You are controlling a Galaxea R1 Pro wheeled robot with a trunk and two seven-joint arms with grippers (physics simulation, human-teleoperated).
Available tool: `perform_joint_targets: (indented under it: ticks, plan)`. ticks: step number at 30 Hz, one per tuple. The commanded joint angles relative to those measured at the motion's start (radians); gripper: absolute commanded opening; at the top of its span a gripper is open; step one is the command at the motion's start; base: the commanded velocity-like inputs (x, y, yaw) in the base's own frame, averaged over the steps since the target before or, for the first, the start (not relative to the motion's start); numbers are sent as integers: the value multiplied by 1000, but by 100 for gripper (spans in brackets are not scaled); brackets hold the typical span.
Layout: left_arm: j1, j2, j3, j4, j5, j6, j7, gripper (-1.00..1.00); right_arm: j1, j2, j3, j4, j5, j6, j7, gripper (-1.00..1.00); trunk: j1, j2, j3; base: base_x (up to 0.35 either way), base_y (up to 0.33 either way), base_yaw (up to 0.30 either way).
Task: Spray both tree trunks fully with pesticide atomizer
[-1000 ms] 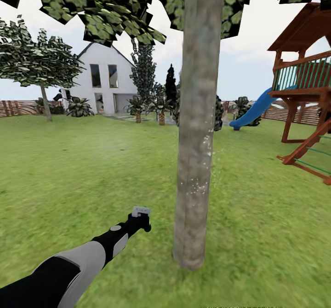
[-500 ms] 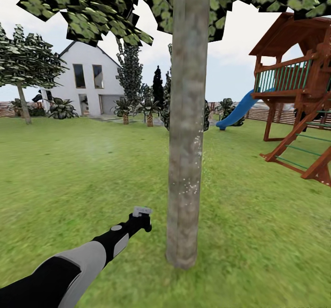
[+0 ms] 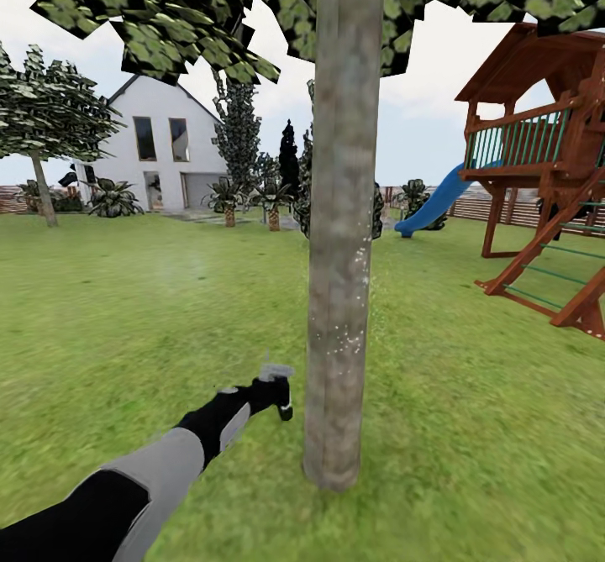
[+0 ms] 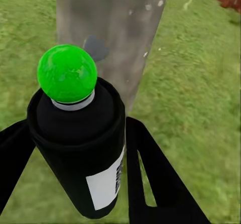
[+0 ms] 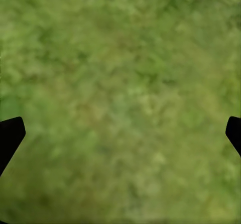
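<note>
The lawn (image 3: 470, 428) runs back to a white house (image 3: 155, 154) and a wooden playset (image 3: 546, 167). The near tree trunk (image 3: 340, 234) stands upright at the middle of the head view, its long axis vertical, with pale specks on its right flank. The second tree (image 3: 46, 138) is well apart, far off to the left. The left arm (image 3: 168, 470) reaches forward and up, ending just beside the trunk's left side. Its left gripper (image 3: 277, 390) is clamped on the atomizer (image 4: 80, 133), green cap aimed at the bark close ahead. The right gripper (image 5: 120, 133) hangs over grass, fingers wide apart.
</note>
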State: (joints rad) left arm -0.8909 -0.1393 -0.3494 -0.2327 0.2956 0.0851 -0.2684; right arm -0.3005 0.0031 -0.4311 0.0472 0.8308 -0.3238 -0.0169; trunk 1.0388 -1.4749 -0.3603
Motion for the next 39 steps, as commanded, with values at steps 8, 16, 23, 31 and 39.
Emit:
perform_joint_targets:
  ticks: [8,16,23,31,39]
  plan:
    - [0,-3,7,-583,-1,488,54,-100,0,0,0,-1,1,2,0,100,0,0,0,0,0,0]
    - [-55,-11,14,-716,0,587,110,-100,0,0,0,-1,2,3,0,100,0,0,0,0,0,0]
    - [-98,-12,30,-706,0,588,110,-100,0,0,0,-1,2,3,0,100,0,0,0,0,0,0]
    - [-311,-18,59,-590,5,742,115,-100,0,0,0,0,2,3,0,100,0,0,0,0,0,0]
    - [-426,-21,84,-592,8,819,113,-100,0,0,0,0,2,3,0,100,0,0,0,0,0,0]
